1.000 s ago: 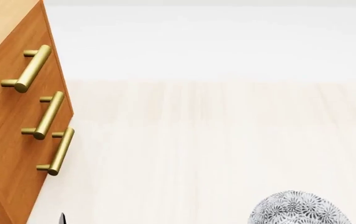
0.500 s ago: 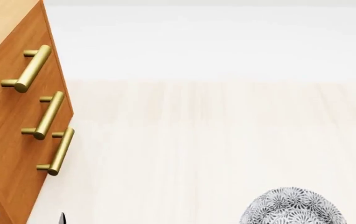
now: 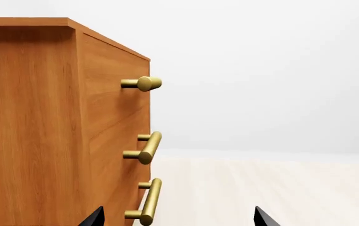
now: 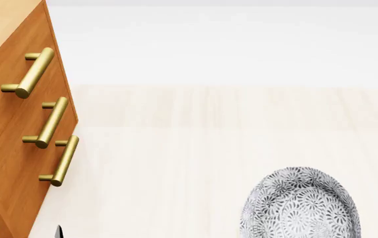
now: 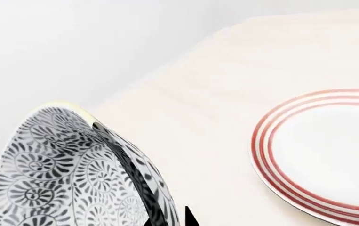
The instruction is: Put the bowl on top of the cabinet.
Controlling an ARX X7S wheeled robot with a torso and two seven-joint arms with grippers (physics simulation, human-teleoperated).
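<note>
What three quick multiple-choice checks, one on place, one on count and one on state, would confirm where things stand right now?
1. Where does the bowl show in the head view?
A. On top of the cabinet
B. Low on the right, away from the cabinet
C. Hanging on a handle

2. How many brass handles does the cabinet front carry?
A. One
B. Two
C. Three

3. What is the state of the right gripper?
A. Shut on the bowl's rim
B. Open, hanging free
C. Resting on the plate

Answers:
1 B, the patterned bowl sits at the lower right while the cabinet stands at the left edge.
2 C, three bars line up along the front in both the head and left wrist views.
3 A, the right wrist view shows a dark finger lying across the bowl's wall, with the plate apart on the table.
</note>
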